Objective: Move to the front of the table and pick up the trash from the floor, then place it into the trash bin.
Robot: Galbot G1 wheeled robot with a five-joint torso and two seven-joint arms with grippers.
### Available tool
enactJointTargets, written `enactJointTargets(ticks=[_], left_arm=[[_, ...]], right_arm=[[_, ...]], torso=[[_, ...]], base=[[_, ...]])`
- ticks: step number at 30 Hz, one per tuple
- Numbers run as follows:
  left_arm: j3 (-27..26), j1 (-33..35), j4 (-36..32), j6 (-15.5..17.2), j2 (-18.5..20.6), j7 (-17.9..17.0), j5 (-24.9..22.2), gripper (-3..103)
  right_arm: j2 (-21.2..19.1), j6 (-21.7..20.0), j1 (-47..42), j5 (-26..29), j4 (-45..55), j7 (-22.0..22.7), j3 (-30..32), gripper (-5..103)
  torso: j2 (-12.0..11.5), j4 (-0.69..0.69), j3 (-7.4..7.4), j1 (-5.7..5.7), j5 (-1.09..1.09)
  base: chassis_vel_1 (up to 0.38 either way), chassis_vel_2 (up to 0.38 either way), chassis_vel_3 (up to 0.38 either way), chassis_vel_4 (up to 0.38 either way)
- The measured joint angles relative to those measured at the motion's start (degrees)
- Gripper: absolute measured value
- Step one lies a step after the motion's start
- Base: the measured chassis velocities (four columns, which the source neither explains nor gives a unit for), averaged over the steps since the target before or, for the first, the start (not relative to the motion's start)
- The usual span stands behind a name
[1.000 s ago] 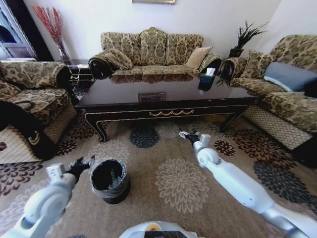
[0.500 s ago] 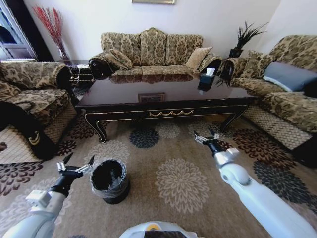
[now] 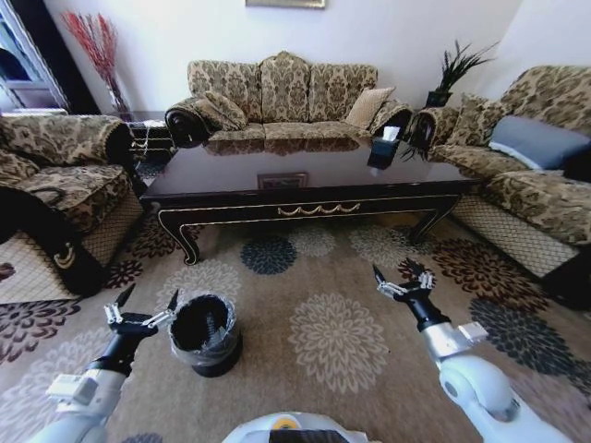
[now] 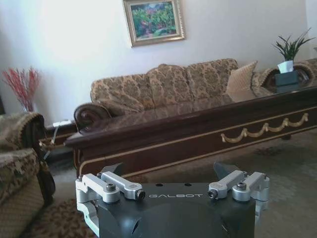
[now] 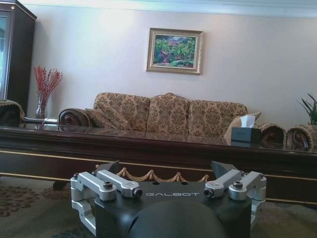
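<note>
The trash bin (image 3: 205, 334) stood on the flowery carpet (image 3: 337, 341), just beside the left gripper (image 3: 140, 312). That gripper's fingers were spread apart and held nothing. The right gripper (image 3: 404, 281) hung well away on the other side, its fingers also apart and empty. The bin was small, round and black, with a crinkly clear bag inside. The big dark table (image 3: 305, 180) stood behind it.
</note>
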Motion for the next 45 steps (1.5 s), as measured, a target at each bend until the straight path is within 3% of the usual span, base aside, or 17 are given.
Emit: enactJointTargets(ticks=[3,7,17,19,21,25,27,45], left_arm=[[1.1,-0.6,0.1,3.0,1.4,-0.1,-1.9,100],[1.6,-1.1,0.5,3.7,1.9,0.0,-2.1,100],[3.2,-1.8,2.3,3.3,2.0,0.2,-1.0,100],[3.7,-1.9,2.6,3.1,1.7,0.1,-0.5,100],[3.7,-2.0,2.7,3.0,1.7,0.1,-0.4,100],[3.6,-2.3,2.8,3.1,1.9,0.0,-0.6,100],[3.6,-2.4,2.8,3.1,2.0,0.0,-0.7,100],[5.6,-4.2,4.3,4.4,2.4,-1.0,-0.4,100]], right_arm=[[0.9,0.0,-0.6,0.2,-0.5,0.7,0.2,100],[1.5,0.0,-0.8,0.5,-1.4,1.0,0.0,100],[1.5,0.5,-0.5,1.1,-4.6,1.1,-0.5,100],[1.3,0.8,0.0,1.4,-5.3,1.1,-0.8,100],[1.2,1.0,0.2,1.4,-5.8,0.9,-1.0,100],[0.9,1.2,0.7,1.4,-6.2,0.7,-1.2,100],[0.8,1.4,1.1,1.4,-6.7,0.7,-1.4,100],[0.9,4.1,2.6,0.8,-10.7,-1.3,-2.5,100]], torso=[[0.0,0.01,-0.01,0.00,0.00],[0.0,0.00,-0.01,-0.01,0.00],[0.0,0.00,-0.01,-0.01,0.05],[0.0,0.00,-0.01,-0.01,-0.05],[0.0,0.01,-0.01,-0.01,0.04],[0.0,-0.01,-0.01,-0.01,-0.04],[0.0,0.00,-0.02,-0.02,0.05],[0.0,0.00,-0.02,-0.02,-0.01]], base=[[0.216,-0.202,-0.223,0.225],[0.283,-0.244,-0.268,0.256],[0.305,-0.315,-0.306,0.300],[0.333,-0.360,-0.351,0.351],[0.372,-0.404,-0.364,0.398],[0.331,-0.412,-0.334,0.409],[0.305,-0.423,-0.287,0.439],[0.260,-0.442,-0.269,0.446]])
